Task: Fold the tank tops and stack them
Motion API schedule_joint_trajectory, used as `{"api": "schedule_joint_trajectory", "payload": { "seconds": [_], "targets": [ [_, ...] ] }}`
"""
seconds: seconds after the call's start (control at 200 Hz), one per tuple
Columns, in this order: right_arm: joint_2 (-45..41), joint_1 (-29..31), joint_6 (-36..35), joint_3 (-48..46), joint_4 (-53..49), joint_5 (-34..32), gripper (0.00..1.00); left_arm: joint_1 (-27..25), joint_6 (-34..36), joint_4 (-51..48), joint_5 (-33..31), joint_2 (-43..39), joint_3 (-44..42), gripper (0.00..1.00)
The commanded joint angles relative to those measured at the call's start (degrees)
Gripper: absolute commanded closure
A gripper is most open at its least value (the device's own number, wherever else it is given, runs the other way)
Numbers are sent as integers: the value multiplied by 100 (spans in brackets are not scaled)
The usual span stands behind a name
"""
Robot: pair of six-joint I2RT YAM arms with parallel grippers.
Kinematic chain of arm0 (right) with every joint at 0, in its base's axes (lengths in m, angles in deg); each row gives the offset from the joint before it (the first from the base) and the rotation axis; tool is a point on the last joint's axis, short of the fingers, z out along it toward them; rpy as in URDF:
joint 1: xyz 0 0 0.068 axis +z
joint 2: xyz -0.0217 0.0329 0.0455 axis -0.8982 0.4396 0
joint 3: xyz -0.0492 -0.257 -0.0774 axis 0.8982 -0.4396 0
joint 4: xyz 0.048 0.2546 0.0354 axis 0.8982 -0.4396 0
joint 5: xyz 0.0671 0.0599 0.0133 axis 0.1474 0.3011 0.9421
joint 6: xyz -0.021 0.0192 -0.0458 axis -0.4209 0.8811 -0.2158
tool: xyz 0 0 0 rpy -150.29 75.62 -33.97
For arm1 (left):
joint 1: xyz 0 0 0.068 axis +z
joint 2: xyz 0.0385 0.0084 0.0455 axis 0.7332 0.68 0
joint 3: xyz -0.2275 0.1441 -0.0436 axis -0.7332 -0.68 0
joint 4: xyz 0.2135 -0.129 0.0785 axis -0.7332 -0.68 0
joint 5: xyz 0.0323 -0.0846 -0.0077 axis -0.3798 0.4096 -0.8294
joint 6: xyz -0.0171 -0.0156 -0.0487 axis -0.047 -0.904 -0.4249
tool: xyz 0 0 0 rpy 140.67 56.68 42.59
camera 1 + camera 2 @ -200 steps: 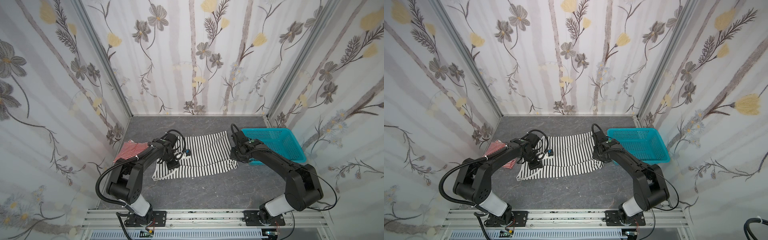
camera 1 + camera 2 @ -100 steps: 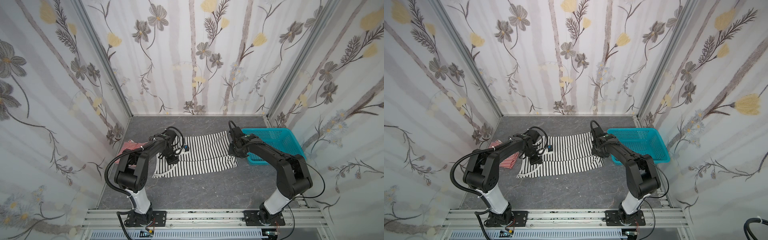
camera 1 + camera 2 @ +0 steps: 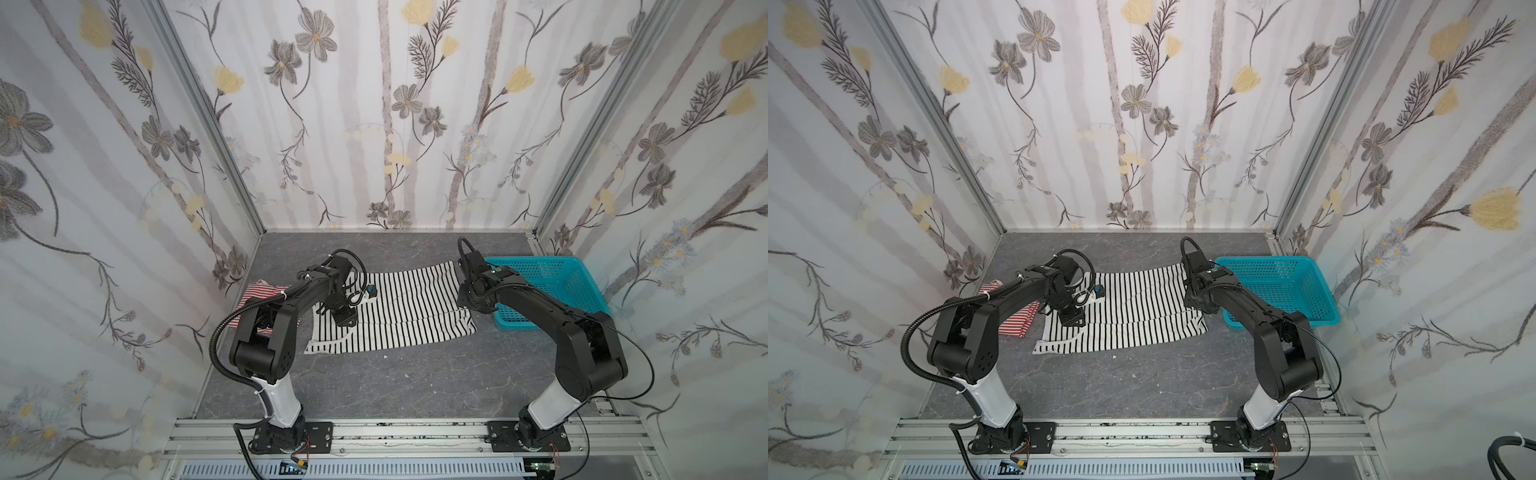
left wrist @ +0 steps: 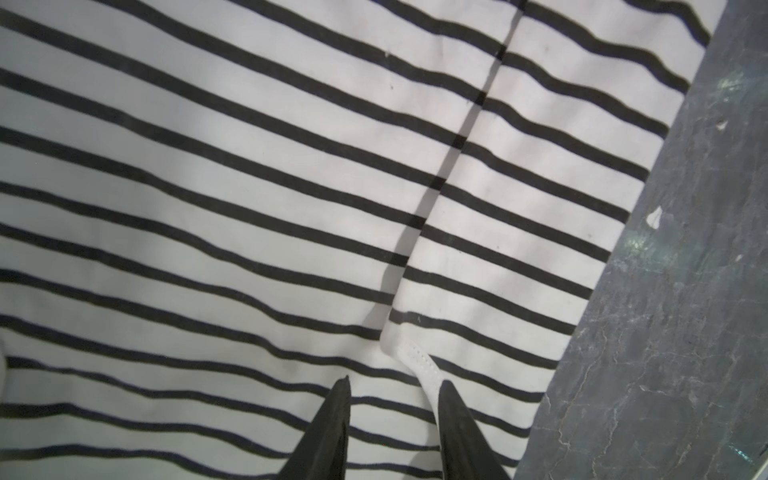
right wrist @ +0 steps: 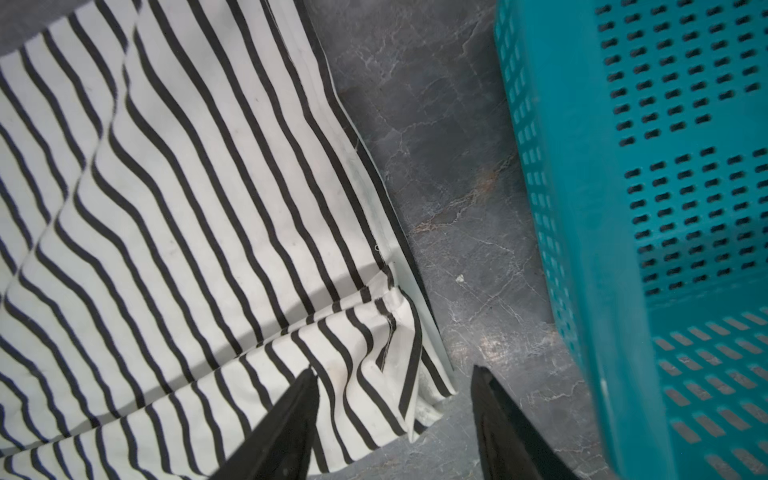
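The black-and-white striped tank top [image 3: 407, 307] [image 3: 1133, 316] lies flat on the grey table, folded lengthwise with one layer over the other. My left gripper [image 3: 345, 318] [image 4: 395, 384] is open just above its left end, and the white trim [image 4: 419, 361] lies against one finger. At the top's right end my right gripper [image 3: 467, 301] [image 5: 394, 372] is also open, with the rumpled corner [image 5: 390, 353] loose between its fingers. The red-and-white striped tank top [image 3: 257, 291] [image 3: 1017, 322] lies at the far left, partly hidden behind my left arm.
A turquoise mesh basket [image 3: 532, 260] [image 3: 1266, 261] [image 5: 540, 166] stands right of the striped top, close beside my right gripper. Floral walls enclose the table on three sides. Bare grey table [image 3: 395, 386] stretches in front of the top.
Both grippers have gone from shut to open and let go of the black-and-white top's ends. The top lies about where it was.
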State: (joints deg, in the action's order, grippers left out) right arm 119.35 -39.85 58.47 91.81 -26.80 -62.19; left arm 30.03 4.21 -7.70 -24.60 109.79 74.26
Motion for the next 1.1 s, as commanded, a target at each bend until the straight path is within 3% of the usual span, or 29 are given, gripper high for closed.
{"api": "schedule_joint_trajectory", "payload": {
  "seconds": [0.0,0.185,0.425,0.864,1.094],
  "targets": [
    [-271,199,261,-118,110,-205,49,61,-153,-25,-9,-501,-243,62],
    [42,754,409,-151,335,45,56,71,-95,-36,-60,-1478,-1269,69],
    [756,794,382,-116,788,468,68,422,223,-5,-68,-1853,-2037,77],
    [1178,648,330,-33,911,513,70,1699,791,176,-17,-889,-2008,77],
    [1274,510,304,-35,951,459,69,1962,1006,190,-245,-876,-2256,78]
  ]
}}
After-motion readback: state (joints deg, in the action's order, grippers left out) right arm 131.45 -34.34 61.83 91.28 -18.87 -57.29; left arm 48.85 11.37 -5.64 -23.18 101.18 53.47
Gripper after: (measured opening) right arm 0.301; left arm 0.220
